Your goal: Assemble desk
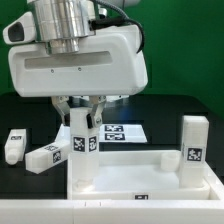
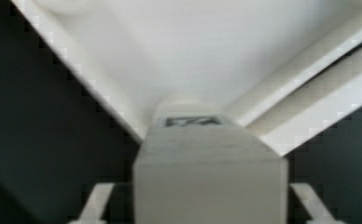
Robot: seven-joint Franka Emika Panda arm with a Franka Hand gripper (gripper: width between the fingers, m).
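Observation:
The white desk top (image 1: 150, 172) lies at the front, rim up. One white leg (image 1: 82, 150) with tags stands upright in its corner on the exterior view's left. My gripper (image 1: 83, 120) straddles the top of this leg. In the wrist view the leg (image 2: 204, 175) fills the middle and the fingers (image 2: 103, 203) stand on each side with a thin dark gap, but the jaws are closed on the leg. The desk top (image 2: 213, 50) shows beyond it. A second leg (image 1: 193, 150) stands upright in the corner on the exterior view's right. Two more legs (image 1: 48, 156) (image 1: 14, 146) lie on the black table.
The marker board (image 1: 125, 131) lies flat behind the desk top. The arm's large white body (image 1: 80, 60) hangs over the middle of the scene. A green wall closes off the back.

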